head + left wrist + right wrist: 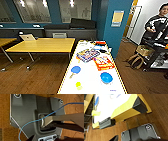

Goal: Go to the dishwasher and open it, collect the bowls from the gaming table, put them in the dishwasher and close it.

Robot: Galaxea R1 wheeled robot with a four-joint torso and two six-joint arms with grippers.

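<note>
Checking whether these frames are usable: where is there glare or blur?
Head view: soft and blocky, ceiling lights mirrored in the dark windows, the white table top washed out around the blue bowl. Both wrist views: blurred, evenly lit wood floor.

Soft blur, glaring ceiling lights point(45, 3)

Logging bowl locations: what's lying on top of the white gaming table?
On the gaming table: a blue bowl, a blue paddle, two colourful boxes, a small yellow item; far-end clutter is unclear.

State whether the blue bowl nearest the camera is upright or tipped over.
Upright: the blue bowl sits on the white gaming table with its opening facing up.
</note>
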